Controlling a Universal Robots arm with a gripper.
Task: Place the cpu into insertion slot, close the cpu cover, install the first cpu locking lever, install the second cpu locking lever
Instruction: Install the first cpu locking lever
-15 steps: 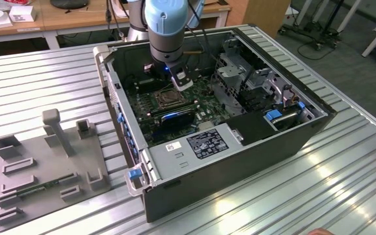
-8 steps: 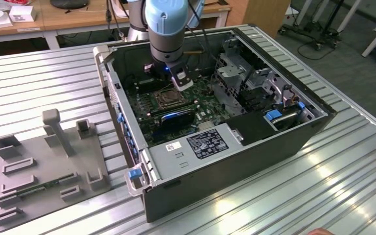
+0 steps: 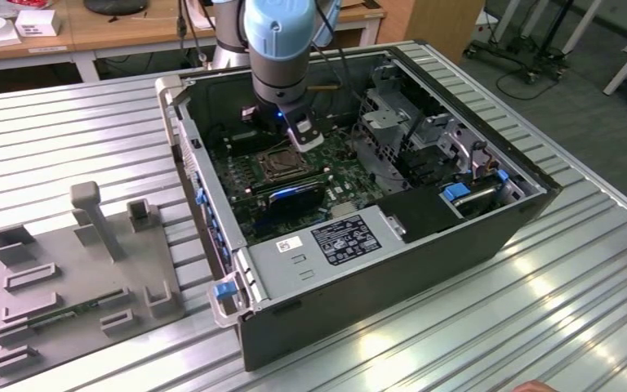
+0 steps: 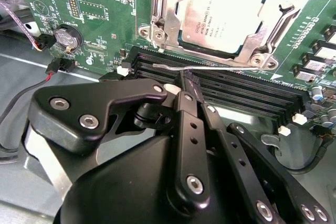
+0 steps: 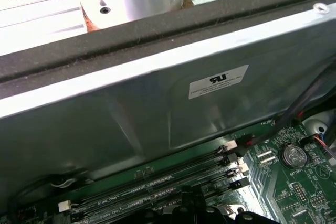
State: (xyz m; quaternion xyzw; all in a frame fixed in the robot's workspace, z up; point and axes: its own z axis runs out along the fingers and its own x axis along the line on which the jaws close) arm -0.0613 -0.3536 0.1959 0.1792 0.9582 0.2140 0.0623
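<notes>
Fingers (image 4: 190, 94) of the gripper (image 4: 188, 92) pressed together on the locking lever (image 4: 210, 68), apparently to latch the cpu cover (image 4: 165, 9) over the cpu (image 4: 223, 11).

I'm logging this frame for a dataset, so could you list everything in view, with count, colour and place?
computer case: one, black, open, on the slatted metal table.
cpu: one, silver, seated in the insertion slot.
cpu cover: one, silvery, lying around the chip.
lever: one, thin wire, beside the memory slots.
coin battery: one, silver, on the green board.
fixture tray: one, grey, at the exterior view's left.
gripper: one, black, at the lever.
</notes>
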